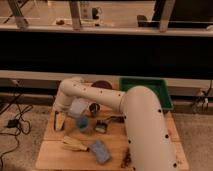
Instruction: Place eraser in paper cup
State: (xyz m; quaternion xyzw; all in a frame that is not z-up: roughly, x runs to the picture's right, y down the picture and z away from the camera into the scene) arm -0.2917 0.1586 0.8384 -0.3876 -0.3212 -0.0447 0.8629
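While the white arm bends over the wooden tabletop, its tool hangs at the left edge beside the paper cup; its grip cannot be told.

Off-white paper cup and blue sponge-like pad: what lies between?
Camera view: a small blue cup lies between off-white paper cup and blue sponge-like pad; the gripper hangs left of them.

The gripper hangs at the left side of the wooden table, but it is too small and blurred to make out in detail. The white arm covers the middle and right part of the table, and the bottom edge cuts off the arm. The eraser cannot be identified with certainty among the small dark things near the arm.
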